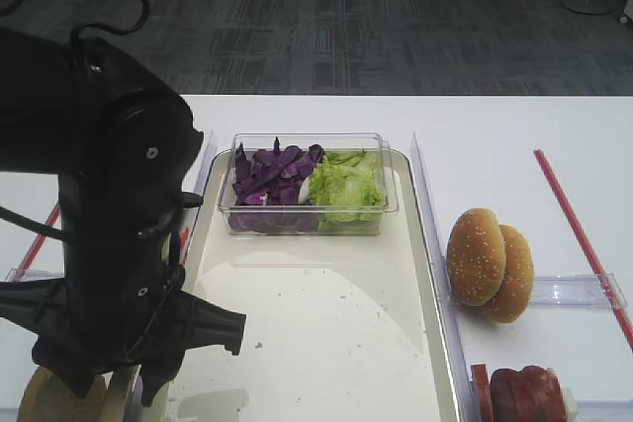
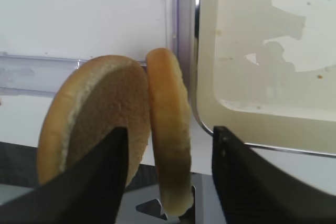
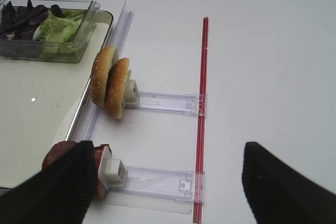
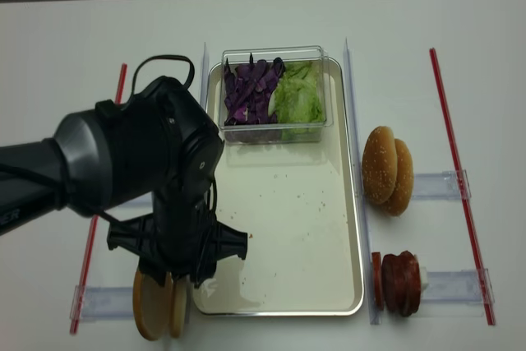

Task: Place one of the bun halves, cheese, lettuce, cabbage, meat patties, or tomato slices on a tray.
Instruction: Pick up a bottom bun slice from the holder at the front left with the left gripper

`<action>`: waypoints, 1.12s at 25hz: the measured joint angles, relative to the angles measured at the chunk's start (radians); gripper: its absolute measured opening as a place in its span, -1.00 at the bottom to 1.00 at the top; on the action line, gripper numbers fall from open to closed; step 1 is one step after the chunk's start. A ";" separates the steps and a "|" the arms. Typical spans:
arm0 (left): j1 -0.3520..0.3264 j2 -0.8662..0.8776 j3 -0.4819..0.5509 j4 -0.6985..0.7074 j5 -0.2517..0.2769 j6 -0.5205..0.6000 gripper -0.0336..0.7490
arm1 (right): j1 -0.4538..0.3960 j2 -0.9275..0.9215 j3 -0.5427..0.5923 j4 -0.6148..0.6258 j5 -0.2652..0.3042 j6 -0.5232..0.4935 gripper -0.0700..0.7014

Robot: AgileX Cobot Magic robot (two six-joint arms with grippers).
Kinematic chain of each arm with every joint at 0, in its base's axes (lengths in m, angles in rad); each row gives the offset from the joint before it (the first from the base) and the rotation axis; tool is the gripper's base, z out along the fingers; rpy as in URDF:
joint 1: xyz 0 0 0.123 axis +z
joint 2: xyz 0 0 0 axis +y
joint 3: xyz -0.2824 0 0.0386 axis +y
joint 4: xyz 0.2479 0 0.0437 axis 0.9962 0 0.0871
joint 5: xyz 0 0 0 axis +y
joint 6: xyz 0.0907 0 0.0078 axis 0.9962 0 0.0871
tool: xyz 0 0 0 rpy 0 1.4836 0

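Two bun halves stand on edge in a clear holder left of the tray. The right bun half stands between the fingers of my open left gripper, with a gap on each side. The left bun half lies partly behind the left finger. Cabbage and lettuce fill a clear tub at the tray's far end. Meat patties and a tomato slice stand in a holder on the right. My right gripper hangs open beside them over bare table. Cheese is out of view.
Two sesame-seeded buns stand on edge in a clear holder right of the tray. Red strips run along the table on both sides. The bulky black left arm hides part of the tray's left edge.
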 joint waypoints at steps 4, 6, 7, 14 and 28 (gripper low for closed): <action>-0.002 0.009 0.000 0.000 0.000 -0.001 -0.06 | 0.000 0.000 0.000 0.000 0.000 0.000 0.71; -0.002 0.009 0.000 0.000 0.000 -0.001 -0.12 | 0.000 0.000 0.000 0.000 0.000 0.000 0.71; -0.002 0.009 0.000 0.000 0.000 -0.001 -0.14 | 0.000 0.000 0.000 0.000 0.000 0.000 0.71; -0.002 0.009 0.000 0.000 0.000 -0.001 -0.32 | 0.000 0.000 0.000 0.000 0.000 0.000 0.71; -0.002 0.009 0.000 0.004 0.000 -0.001 -0.64 | 0.000 0.000 0.000 0.000 0.000 0.000 0.71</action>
